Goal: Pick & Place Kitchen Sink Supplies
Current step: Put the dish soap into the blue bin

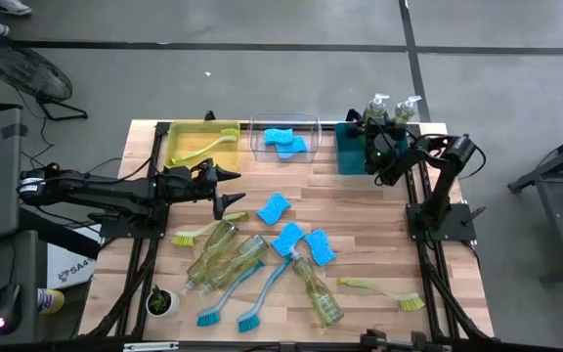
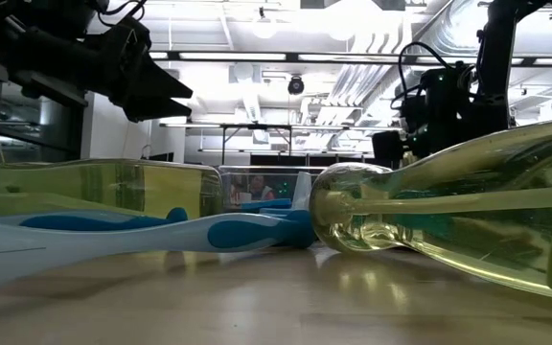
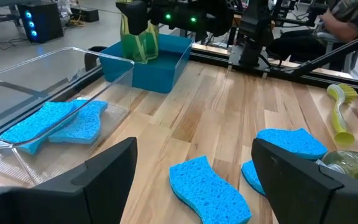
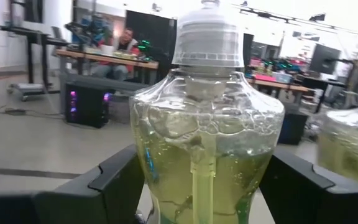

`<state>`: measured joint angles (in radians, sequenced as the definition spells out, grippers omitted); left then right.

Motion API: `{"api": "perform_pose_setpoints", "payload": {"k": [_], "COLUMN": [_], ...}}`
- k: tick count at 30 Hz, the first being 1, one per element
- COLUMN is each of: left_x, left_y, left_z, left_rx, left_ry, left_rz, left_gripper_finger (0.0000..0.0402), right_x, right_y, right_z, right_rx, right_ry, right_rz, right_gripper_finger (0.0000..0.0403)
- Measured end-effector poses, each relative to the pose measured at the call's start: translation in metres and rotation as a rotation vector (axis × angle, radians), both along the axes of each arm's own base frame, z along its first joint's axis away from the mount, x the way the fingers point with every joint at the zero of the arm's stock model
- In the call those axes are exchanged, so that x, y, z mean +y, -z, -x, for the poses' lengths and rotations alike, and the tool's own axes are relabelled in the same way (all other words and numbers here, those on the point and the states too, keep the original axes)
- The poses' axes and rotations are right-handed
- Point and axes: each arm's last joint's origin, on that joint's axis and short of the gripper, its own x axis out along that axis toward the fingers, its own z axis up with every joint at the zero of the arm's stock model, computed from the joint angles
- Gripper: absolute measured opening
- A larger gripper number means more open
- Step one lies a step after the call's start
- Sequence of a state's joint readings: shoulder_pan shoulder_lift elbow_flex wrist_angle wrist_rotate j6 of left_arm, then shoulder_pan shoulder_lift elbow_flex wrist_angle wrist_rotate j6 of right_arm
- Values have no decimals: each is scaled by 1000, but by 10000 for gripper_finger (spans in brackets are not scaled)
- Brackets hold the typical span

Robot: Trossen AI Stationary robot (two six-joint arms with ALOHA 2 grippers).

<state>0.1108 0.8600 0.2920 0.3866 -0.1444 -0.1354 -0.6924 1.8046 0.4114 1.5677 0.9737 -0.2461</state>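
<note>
Near edge of the bench: potted plant at the near-left corner. Beside it two blue dish brushes. Three soap bottles lying flat: two left of centre, one nearer the middle. A yellow-green brush lies toward the near-right.

Mid bench: another yellow-green brush by the left edge, loose blue sponges around centre, one more sponge just behind them.

Left gripper hovers above the bench left of centre, jaws spread, holding nothing. Left wrist view looks past them at a sponge on the wood.

Far edge: yellow bin with a yellow-green brush in it. Clear bin with two sponges. Teal bin toward the far-right corner.

Right gripper is over the teal bin, jaws to either side of an upright soap bottle; contact not clear, so can't tell if it's gripped. Second upright bottle just beside it.
</note>
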Motion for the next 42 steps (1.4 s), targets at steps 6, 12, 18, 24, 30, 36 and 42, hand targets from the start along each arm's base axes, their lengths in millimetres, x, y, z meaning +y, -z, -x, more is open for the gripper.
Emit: {"api": "perform_pose_setpoints", "payload": {"k": [6,12,18,24,30,36,42], "left_x": [0,0,0,-1,-1,-1,-1], "left_y": [0,0,0,0,0,1,2], "left_z": [0,0,0,0,0,0,0], "left_rx": [0,0,0,0,0,8,19], "left_ry": [0,1,8,22,22,22,22], "left_rz": [0,0,2,4,4,5,7], "left_gripper_finger": [312,312,312,312,312,312,312], "right_x": [6,8,10,9,8,8,16], "right_y": [0,2,3,6,10,11,11], "right_z": [-3,-6,-10,-10,-9,-9,-14], "right_rx": [-55,-100,-57,-19,10,18,17], "right_ry": [35,17,-39,-47,-66,-58,-26], "right_rz": [-4,-13,-20,-44,-70,-73,-76], "right_gripper_finger": [271,271,271,272,292,331,359]}}
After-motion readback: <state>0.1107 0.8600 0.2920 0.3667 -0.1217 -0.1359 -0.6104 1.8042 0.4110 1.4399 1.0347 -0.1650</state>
